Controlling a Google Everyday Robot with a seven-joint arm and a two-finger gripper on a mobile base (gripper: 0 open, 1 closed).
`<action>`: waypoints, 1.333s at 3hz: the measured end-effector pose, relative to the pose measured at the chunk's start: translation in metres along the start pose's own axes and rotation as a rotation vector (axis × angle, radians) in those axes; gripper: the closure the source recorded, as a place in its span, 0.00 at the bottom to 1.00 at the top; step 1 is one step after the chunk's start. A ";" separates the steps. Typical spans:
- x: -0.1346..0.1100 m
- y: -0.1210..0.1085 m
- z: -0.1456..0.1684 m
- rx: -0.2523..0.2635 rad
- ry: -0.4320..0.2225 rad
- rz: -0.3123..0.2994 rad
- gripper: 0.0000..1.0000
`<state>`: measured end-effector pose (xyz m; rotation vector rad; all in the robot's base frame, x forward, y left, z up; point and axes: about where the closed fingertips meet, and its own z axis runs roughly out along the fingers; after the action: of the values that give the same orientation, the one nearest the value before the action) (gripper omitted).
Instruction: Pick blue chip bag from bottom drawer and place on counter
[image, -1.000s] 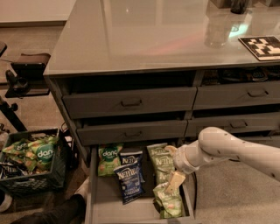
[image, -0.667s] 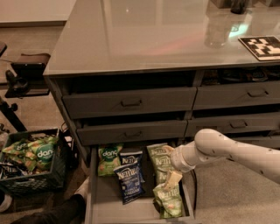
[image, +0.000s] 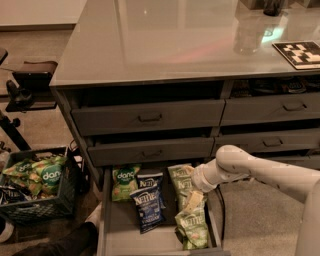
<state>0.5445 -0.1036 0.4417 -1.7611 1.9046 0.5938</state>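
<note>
The bottom drawer (image: 106, 215) stands pulled open below the cabinet. The blue chip bag (image: 148, 210), navy with a white Kettle label, lies flat in its middle, overlapping a darker second blue Kettle bag (image: 151, 181) behind it. My gripper (image: 193, 201) hangs at the end of the white arm (image: 235, 165) over the drawer's right side, above two pale green Kettle bags (image: 192, 229). It is a little to the right of the blue chip bag and apart from it. The glossy counter (image: 165, 40) spans the cabinet top.
A green Dang bag (image: 125, 181) lies at the drawer's back left. Shallower drawers with bar handles (image: 150, 118) sit above, slightly open. A dark crate (image: 40, 200) of green bags stands on the floor at left. A checkered tag (image: 300, 52) and a clear cup (image: 248, 32) are on the counter.
The arm and gripper have shifted slightly to the left over the drawer. The bags have not moved.
</note>
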 end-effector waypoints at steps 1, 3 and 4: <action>0.001 -0.002 0.001 0.002 -0.001 0.001 0.00; 0.008 -0.010 0.046 0.048 0.003 -0.030 0.00; 0.009 -0.029 0.082 0.102 -0.010 -0.084 0.00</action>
<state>0.5773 -0.0634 0.3718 -1.7599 1.8115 0.4668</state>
